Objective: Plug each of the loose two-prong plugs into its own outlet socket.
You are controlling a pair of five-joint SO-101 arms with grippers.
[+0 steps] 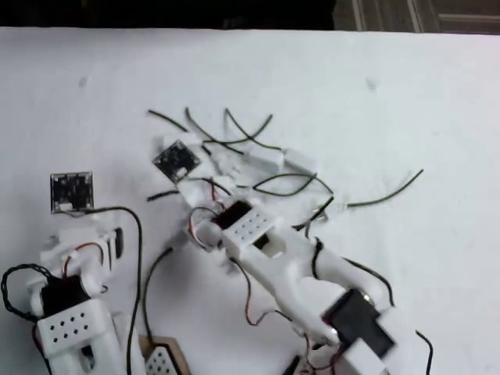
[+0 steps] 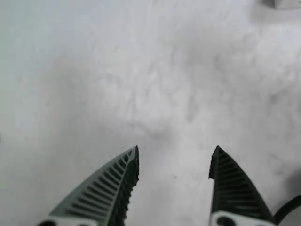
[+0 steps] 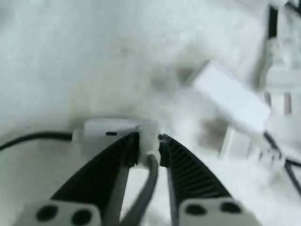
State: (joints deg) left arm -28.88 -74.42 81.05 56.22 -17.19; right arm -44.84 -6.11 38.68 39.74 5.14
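Desk: we see a white desk [image 1: 391,94] from above, with two robot arms coming in from the lower edge of the frame.
Left end effector: the left end effector [image 2: 174,157] has its dark ribbed fingers spread wide over bare desk, with nothing between them. In the high view this arm sits at the lower left.
Right end effector: the right end effector [image 3: 148,143] is pinching the end of a white plug [image 3: 110,134]. Its fingertips are nearly together and a grey cord runs back between the fingers.
Held plug: it sits low against the desk (we cannot tell whether it is touching). A dark cord leaves its far end.
Other plugs: a loose pile of plugs [image 1: 269,156], white with dark cords, lies just above the middle of the high view, beyond the right arm's tip. A second white plug [image 3: 233,99] lies near the held one.
Wrist cameras: the left arm's camera board is a dark square at the left of the high view. The right arm's camera board is tilted, at the left edge of the pile.
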